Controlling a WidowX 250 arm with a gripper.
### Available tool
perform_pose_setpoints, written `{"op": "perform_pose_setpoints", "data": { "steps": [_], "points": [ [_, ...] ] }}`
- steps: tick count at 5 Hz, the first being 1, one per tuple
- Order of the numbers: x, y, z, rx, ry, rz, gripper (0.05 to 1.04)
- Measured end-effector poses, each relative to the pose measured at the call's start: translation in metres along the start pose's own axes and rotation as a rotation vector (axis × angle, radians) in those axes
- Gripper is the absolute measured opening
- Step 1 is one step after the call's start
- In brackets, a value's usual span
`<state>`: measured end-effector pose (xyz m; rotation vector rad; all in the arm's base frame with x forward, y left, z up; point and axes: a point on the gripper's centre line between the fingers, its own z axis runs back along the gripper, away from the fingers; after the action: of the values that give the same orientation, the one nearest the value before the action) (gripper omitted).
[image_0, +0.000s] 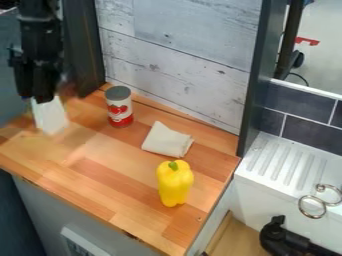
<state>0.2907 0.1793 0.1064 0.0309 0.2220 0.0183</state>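
Observation:
At the upper left the black gripper (41, 100) hangs over the wooden counter, shut on the upper end of a blurred white object (51, 117) that extends downward from it. A can (119, 107) with a red and white label stands upright to the gripper's right, near the wall. Right of the can, a folded off-white cloth (167, 140) lies on the counter. A yellow bell pepper (175, 184) with a green stem is nearer the front, below the cloth.
The wooden counter (87, 175) ends at a front edge and a right edge. A whitewashed plank wall (177, 65) rises behind it. On the right are a dark upright post (257, 75), a white ribbed sink ledge (287, 162), metal rings (312, 206) and a black fixture (275, 239).

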Motion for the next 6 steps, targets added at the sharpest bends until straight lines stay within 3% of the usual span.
{"op": "perform_pose_setpoints", "data": {
  "steps": [1, 2, 3, 4, 5, 6],
  "points": [
    [0.019, 0.011, 0.015, 0.019, -0.047, 0.000, 0.499],
    [0.034, 0.020, 0.018, 0.023, -0.056, -0.001, 0.499],
    [0.049, 0.030, 0.007, 0.011, -0.035, 0.018, 0.499],
    [0.055, 0.042, 0.001, 0.004, -0.047, 0.048, 0.499],
    [0.064, 0.046, -0.007, -0.006, -0.093, 0.078, 0.499],
    [0.070, 0.047, -0.017, -0.020, -0.091, 0.100, 0.499]
  ]
}}
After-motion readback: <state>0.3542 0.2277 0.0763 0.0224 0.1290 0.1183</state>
